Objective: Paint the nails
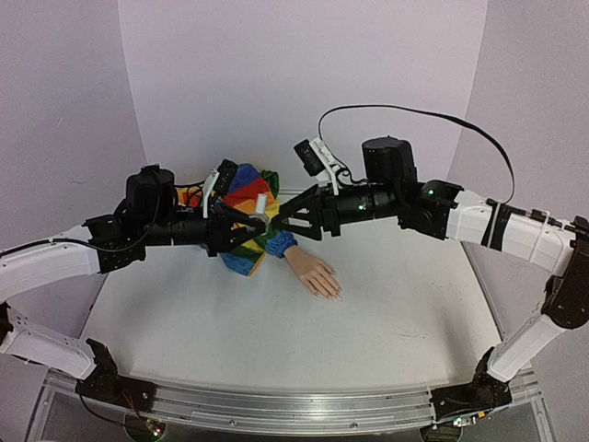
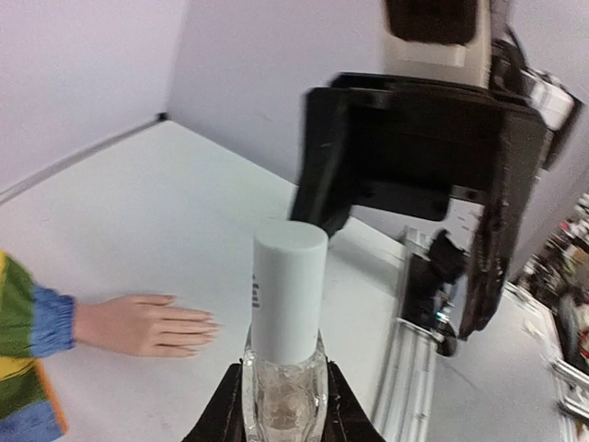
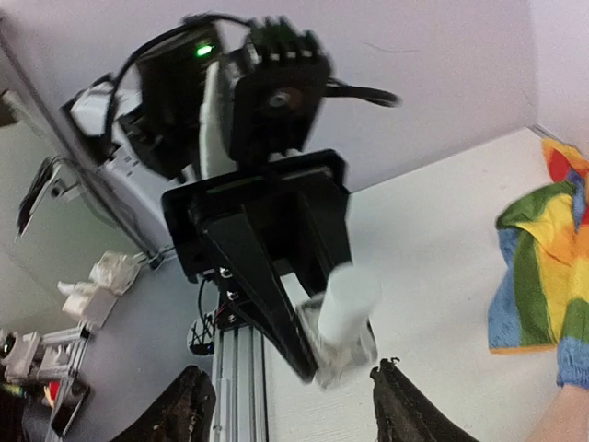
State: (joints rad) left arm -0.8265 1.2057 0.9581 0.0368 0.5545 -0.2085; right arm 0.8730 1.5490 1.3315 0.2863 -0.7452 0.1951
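Observation:
The peach mannequin hand lies palm down on the white table, its rainbow-striped sleeve behind it. The nails at its fingertips can just be made out. My left gripper is shut on a small clear bottle with a white cap, held above the table over the sleeve. My right gripper faces it with its jaws apart. The cap sits just ahead of the right fingertips, and nothing is gripped between them. The hand also shows at the left of the left wrist view.
An aluminium rail runs along the near table edge below both arm bases. Lilac walls close in the back and sides. A black cable loops above the right arm. The two arms meet nose to nose over the table's back centre.

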